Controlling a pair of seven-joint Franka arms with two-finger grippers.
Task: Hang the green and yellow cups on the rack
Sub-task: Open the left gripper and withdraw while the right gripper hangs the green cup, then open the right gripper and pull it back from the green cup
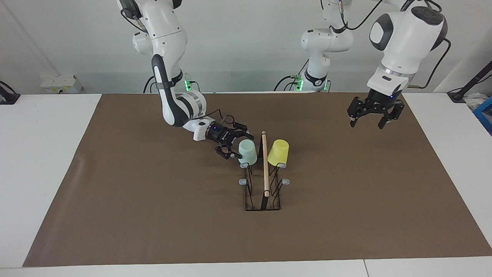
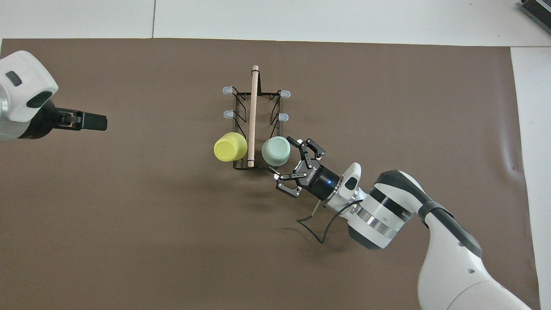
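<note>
Fingers (image 1: 225, 152) of the right gripper (image 1: 235, 145) spread wide, just beside the green cup (image 1: 247, 151), gripping nothing; a small gap between fingertips and cup wall in the overhead view. Green cup hung upside down on the rack (image 1: 263, 181), on the prong nearest the robots at the right arm's side. Yellow cup (image 1: 278, 152) likewise inverted on the matching prong at the left arm's side, the wooden rod (image 1: 265, 165) between the two. Four remaining grey-tipped prongs bare. Rack standing mid-bench on the brown mat (image 1: 153, 200). Left gripper (image 1: 371, 120) raised over the mat toward the left arm's end, fingers parted and holding nothing, still moving.
</note>
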